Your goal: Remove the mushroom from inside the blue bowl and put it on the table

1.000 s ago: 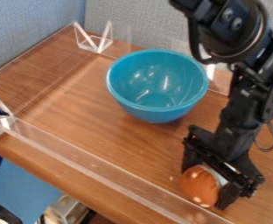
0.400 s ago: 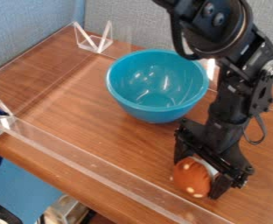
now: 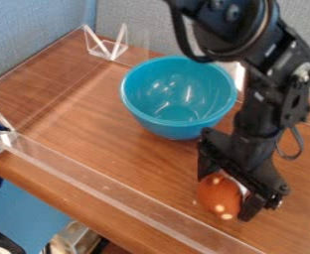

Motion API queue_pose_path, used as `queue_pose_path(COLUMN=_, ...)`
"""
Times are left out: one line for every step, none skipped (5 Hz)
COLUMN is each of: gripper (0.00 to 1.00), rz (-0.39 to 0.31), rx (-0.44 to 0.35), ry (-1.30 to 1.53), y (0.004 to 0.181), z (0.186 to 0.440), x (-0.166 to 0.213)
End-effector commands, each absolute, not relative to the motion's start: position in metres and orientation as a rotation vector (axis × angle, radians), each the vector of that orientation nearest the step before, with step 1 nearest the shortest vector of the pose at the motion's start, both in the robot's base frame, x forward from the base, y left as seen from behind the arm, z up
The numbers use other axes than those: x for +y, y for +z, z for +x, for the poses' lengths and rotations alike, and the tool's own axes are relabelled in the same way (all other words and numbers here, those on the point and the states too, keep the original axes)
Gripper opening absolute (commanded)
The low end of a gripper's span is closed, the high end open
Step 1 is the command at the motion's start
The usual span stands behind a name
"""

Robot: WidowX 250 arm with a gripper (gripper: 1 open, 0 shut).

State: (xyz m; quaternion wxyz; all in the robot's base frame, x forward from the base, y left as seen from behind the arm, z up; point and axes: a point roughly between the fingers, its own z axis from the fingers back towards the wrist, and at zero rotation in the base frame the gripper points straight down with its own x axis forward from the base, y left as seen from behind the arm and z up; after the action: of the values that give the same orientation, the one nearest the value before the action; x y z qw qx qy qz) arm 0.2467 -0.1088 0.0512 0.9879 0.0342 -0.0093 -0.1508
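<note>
The mushroom (image 3: 221,199), orange-brown with a pale patch, is held in my gripper over the wooden table (image 3: 111,124) near its front right edge. It is well outside the blue bowl (image 3: 179,95). My gripper (image 3: 237,192) points down right over the mushroom and is closed on it, one black finger on each side of the cap. Its upper part hides the back of the mushroom. The turquoise bowl stands upright behind and left of the gripper, and I see nothing inside it.
A low clear acrylic wall (image 3: 104,184) runs along the front edge just in front of the mushroom, and more clear walls line the left and back. White corner brackets (image 3: 107,45) stand at the back left. The black arm rises above the bowl's right side.
The arm has leaned over to the left and the gripper has tilted with it. The jaws stay closed on the mushroom, which now sits slightly further left.
</note>
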Motion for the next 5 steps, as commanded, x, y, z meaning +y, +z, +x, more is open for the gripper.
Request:
queue_pose_path(gripper=1.0, rz=0.052, rx=-0.12, ry=-0.309, y=0.073, z=0.253, x=-0.12)
queue_pose_path(gripper=1.0, rz=0.049, rx=-0.143, ry=-0.305, y=0.072, z=0.253, x=-0.127)
queue_pose_path(gripper=1.0, rz=0.054, rx=-0.168, ry=-0.295, y=0.075, z=0.251, x=-0.131)
queue_pose_path(gripper=1.0, rz=0.066, rx=-0.186, ry=-0.245, y=0.084, z=0.252, x=-0.13)
queue_pose_path(gripper=1.0, rz=0.079, rx=-0.209, ry=-0.193, y=0.094, z=0.254, x=-0.128)
